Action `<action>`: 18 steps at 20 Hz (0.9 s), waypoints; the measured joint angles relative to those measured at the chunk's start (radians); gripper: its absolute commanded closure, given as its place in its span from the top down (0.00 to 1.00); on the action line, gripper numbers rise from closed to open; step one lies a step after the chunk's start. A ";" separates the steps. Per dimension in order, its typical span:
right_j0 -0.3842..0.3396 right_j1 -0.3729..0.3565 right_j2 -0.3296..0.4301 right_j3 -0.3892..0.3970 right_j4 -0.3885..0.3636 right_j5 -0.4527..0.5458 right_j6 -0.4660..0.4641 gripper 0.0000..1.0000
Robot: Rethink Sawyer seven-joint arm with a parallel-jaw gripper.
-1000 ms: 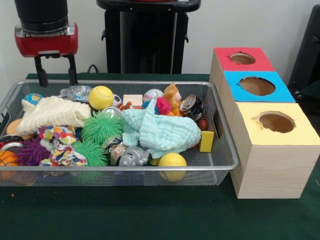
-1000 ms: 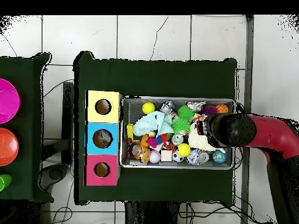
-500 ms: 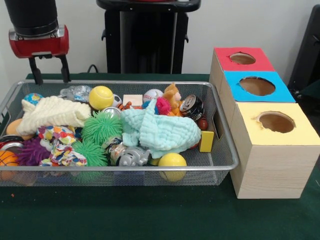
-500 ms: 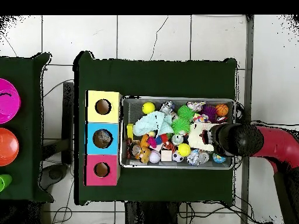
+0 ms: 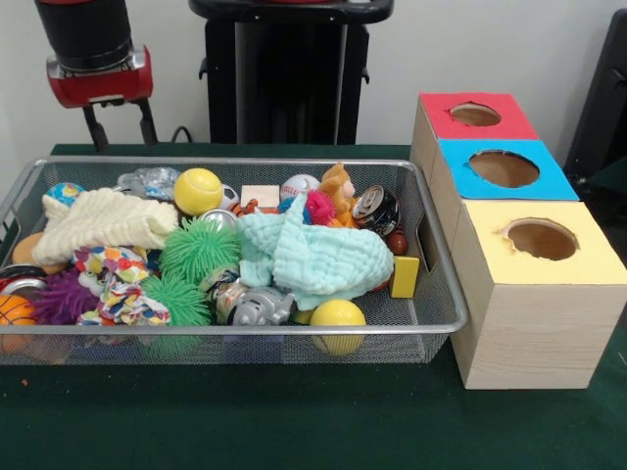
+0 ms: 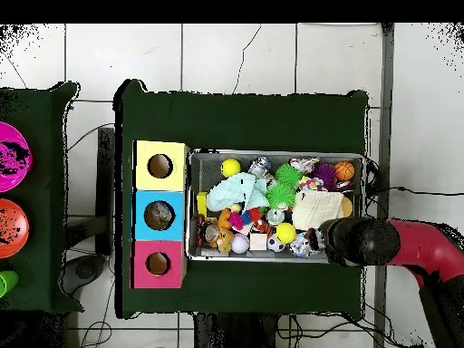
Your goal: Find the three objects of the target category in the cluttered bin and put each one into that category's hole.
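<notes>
In the front view the cluttered bin (image 5: pixel 427 262) holds a crushed clear bottle (image 5: pixel 150 181) at its far left, almost straight below and slightly right of the gripper (image 5: pixel 120 125), which hangs empty with fingers parted above the far rim.

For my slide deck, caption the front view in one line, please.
Sawyer's open gripper hovers empty above the far corner of the cluttered bin, far from the blue-topped hole.
</notes>
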 measured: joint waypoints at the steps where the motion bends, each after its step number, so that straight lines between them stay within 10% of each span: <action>1: -0.003 0.001 0.002 0.009 -0.007 0.000 0.000 1.00; 18: -0.011 0.090 0.023 0.120 -0.159 -0.127 0.000 1.00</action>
